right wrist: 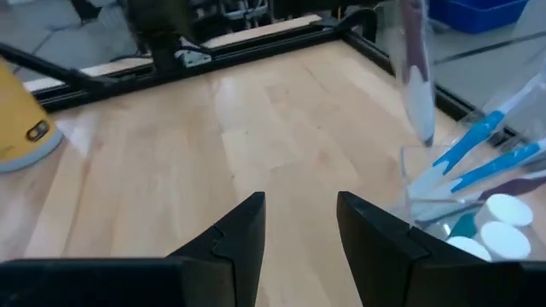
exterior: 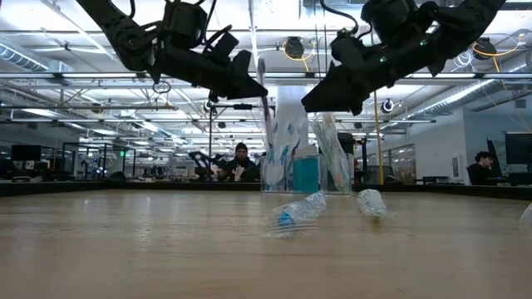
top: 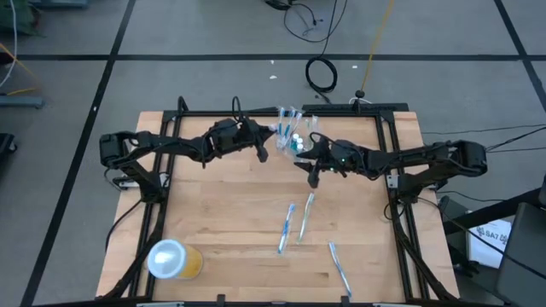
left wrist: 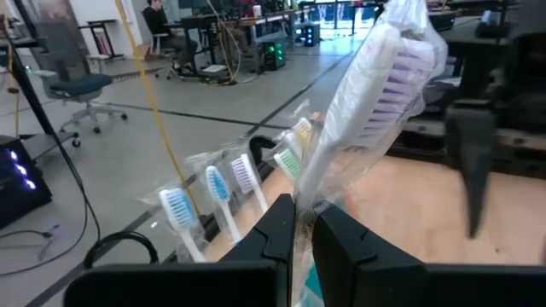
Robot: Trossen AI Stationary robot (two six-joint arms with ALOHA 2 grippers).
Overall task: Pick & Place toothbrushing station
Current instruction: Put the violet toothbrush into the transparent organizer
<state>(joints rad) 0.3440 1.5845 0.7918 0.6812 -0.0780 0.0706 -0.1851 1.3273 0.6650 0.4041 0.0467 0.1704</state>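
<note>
A small clear cup (top: 293, 139) stands at the table's far middle. It holds several wrapped toothbrushes (left wrist: 217, 192) upright and teal tubes with white caps (right wrist: 505, 210). My left gripper (top: 262, 153) is just left of the cup and is shut on a wrapped white toothbrush with purple bristles (left wrist: 380, 89). My right gripper (top: 313, 177) hovers open and empty just near-right of the cup (right wrist: 426, 200). Three wrapped toothbrushes (top: 287, 227) lie flat on the table nearer the front. My left gripper pinches the wrapped toothbrush's handle (left wrist: 309, 189) between its two fingers, wrapper included. The brush rises past the fingertips, tilted, with its bristle head (left wrist: 401, 68) uppermost. Its lower end is hidden behind the fingers, so I cannot tell whether it rests in the cup.
An orange-yellow cup with a white lid (top: 174, 259) lies at the near left corner. A black frame (top: 256, 109) runs along the table's far and side edges. Bare wood lies between the grippers and the loose toothbrushes. People sit in the room beyond the table (exterior: 239, 163).
</note>
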